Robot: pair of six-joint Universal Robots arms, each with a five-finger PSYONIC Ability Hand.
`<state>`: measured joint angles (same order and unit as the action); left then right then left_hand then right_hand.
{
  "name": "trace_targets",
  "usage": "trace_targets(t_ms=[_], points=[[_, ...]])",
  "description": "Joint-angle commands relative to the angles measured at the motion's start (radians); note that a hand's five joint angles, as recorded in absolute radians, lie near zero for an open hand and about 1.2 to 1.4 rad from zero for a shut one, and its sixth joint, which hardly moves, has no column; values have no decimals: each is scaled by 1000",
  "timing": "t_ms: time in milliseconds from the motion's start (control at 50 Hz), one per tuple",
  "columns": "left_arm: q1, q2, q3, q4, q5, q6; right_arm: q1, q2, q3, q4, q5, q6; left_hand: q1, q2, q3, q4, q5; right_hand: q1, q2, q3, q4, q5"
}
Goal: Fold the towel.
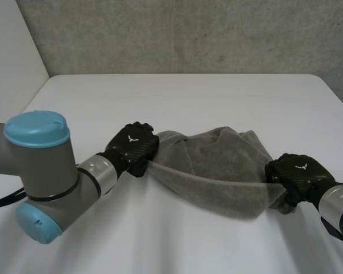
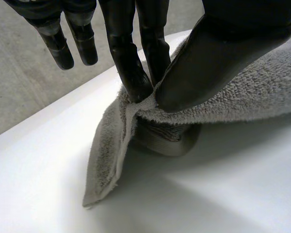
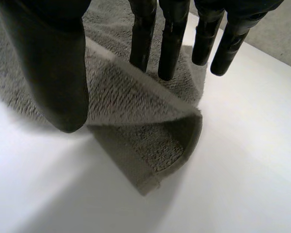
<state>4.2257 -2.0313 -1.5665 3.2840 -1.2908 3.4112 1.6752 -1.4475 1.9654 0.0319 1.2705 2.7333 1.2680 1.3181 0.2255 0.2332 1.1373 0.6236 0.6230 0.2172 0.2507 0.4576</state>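
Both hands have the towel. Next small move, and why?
Probably carry the held edge forward over the rest. The left hand and right hand each pinch the towel at an end of one edge, taut between them; the rest lies bunched on the table.

The towel [image 1: 217,165] is grey terry cloth, looped and rough, matt all over; along its edge runs a flatter woven hem [image 2: 125,133]; my left hand [image 1: 132,147] is black, its back showing a fine weave pattern with a dull sheen; my fingers [image 2: 130,68] look like smooth hard plastic, faintly glossy; my right hand [image 1: 297,171] has the same black finish; the table [image 1: 188,97] is white, smooth and matt; my arm [image 1: 46,165] is grey with a satin finish, its cap [image 1: 35,128] light-blue, smooth and slightly shiny; the wall [image 1: 188,34] behind is rough grey, like concrete.
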Motion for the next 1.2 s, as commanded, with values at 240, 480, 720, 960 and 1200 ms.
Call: trace_targets(t_ms=[240, 480, 720, 960, 1200], points=[[68, 86, -127, -43, 4, -6, 0, 78, 21, -81, -28, -64, 128, 78, -51, -59, 84, 448, 448, -43, -76, 439], [192, 220, -146, -159, 13, -4, 6, 24, -170, 89, -192, -103, 128, 78, -51, -59, 84, 773, 773, -43, -76, 764], [263, 80, 332, -104, -25, -47, 123, 271, -942, 97, -154, -83, 128, 78, -51, -59, 84, 773, 773, -43, -76, 764], [270, 344, 334, 249, -79, -277, 129, 158, -1007, -210, -29, 302, 128, 78, -51, -59, 84, 773, 773, -43, -76, 764], [272, 342, -4, 278, 18, -267, 124, 38, -577, -230, -138, 253, 128, 78, -51, -59, 84, 773, 773, -43, -76, 764]])
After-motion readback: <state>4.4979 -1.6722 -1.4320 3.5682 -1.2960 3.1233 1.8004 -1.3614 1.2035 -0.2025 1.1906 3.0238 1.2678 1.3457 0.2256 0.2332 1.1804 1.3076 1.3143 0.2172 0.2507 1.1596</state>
